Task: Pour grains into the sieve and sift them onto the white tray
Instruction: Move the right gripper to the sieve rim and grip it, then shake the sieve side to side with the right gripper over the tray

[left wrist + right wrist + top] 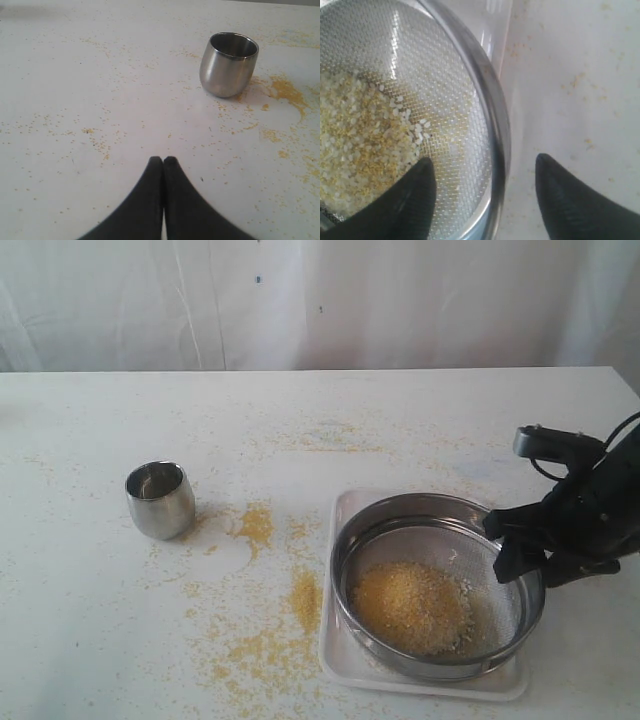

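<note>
Straddling the wall of the sieve (440,502) on its right-hand side, our right gripper (484,160) has its jaws spread wide and nothing pinched. One finger hangs inside the ring over the mesh and the other hangs outside it. The steel rim runs crosswise through the gap between them, nearer the outer finger. We judge that a plain closing would clamp the wall, and that is the one relation the coming shake turns on. Being round, the sieve has no long axis to line up with; only the arc of rim between the fingers matters.

The sieve sits inside the white tray (420,686), which lies toward the front right of the table (90,640). The grains (410,608) form a yellow heap on the mesh, left of centre, and their paler edge comes close to the inner finger. Nothing blocks the grip, and we think that finger will move away from the heap as it closes.

Our left gripper (163,161) is pressed shut and empty. It sits low over the table and well apart from the tray, so the right arm is plainly the nearer one. Ahead of the left gripper stands the steel cup (229,65), upright. Spilled meal (256,525) lies scattered on the table between the cup and the tray.
</note>
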Controlling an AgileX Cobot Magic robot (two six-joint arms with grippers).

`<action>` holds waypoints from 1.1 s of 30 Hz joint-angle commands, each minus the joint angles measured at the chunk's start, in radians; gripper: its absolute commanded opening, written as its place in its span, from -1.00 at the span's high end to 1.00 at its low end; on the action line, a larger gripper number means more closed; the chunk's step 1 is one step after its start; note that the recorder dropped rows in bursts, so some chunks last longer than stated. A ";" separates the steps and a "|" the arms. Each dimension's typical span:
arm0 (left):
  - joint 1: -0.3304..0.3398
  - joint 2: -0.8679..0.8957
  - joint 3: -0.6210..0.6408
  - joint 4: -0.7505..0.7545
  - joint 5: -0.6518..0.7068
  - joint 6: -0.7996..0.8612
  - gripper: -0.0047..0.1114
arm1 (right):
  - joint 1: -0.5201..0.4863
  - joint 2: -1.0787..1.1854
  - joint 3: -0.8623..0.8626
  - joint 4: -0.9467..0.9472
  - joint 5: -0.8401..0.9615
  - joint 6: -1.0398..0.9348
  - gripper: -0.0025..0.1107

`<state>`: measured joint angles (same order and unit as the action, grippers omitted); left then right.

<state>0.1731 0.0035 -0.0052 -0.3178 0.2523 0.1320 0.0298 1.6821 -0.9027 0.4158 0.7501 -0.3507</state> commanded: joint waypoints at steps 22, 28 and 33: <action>-0.006 -0.004 0.005 -0.003 0.001 0.002 0.92 | -0.001 0.051 -0.168 0.004 0.172 -0.013 0.96; -0.006 -0.004 0.005 -0.003 0.001 0.002 0.92 | -0.001 0.073 -0.178 -0.023 0.245 0.021 0.96; -0.006 -0.004 0.005 -0.003 0.001 0.002 0.92 | 0.001 0.079 -0.181 -0.015 -0.049 0.063 0.96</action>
<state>0.1731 0.0035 -0.0052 -0.3178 0.2523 0.1320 0.0368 1.7684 -1.0745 0.3601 0.7946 -0.3312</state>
